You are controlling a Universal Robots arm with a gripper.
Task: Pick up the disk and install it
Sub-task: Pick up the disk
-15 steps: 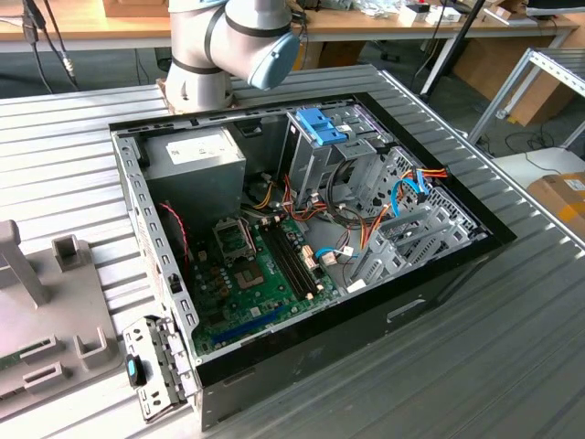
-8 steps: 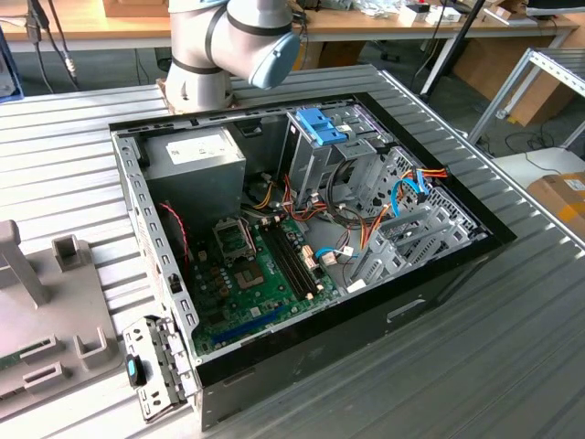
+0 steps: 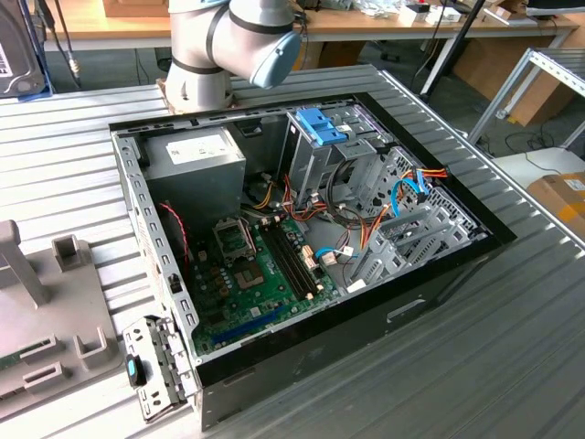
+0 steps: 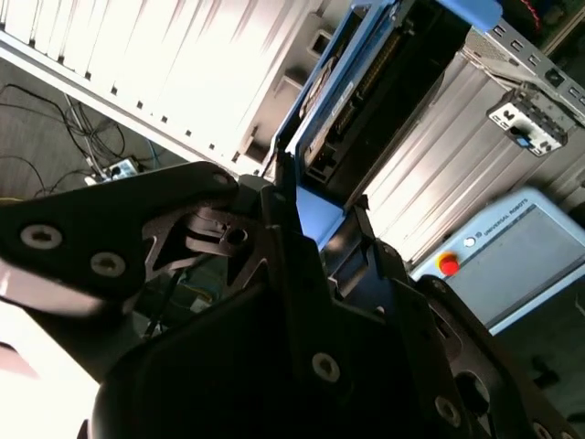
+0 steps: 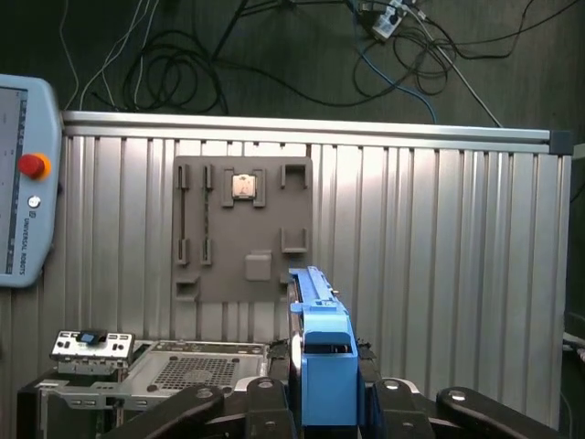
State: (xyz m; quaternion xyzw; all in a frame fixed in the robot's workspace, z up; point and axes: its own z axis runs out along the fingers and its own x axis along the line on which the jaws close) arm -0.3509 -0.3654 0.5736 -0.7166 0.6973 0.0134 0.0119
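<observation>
Lower centre of the first wrist view: your hand (image 5: 324,395) is clamped on the disk (image 5: 320,334), held edge-on. Risk: a slipping plastic edge may tilt it, jamming it against the computer case (image 5: 183,370).

A ribbed aluminium table top (image 5: 439,238) spread out beyond the claw (image 5: 326,402) in the first wrist view and ended at a bright metal edge rail (image 5: 311,128). Past that rail, farther from the claw, lay a dark floor (image 5: 110,37) strewn with loose black cables (image 5: 174,78). In the exterior view a wooden desk (image 3: 119,27) stood behind the table, and a cardboard box (image 3: 565,197) sat at the exterior view's right. Light glared off the ribs.
</observation>
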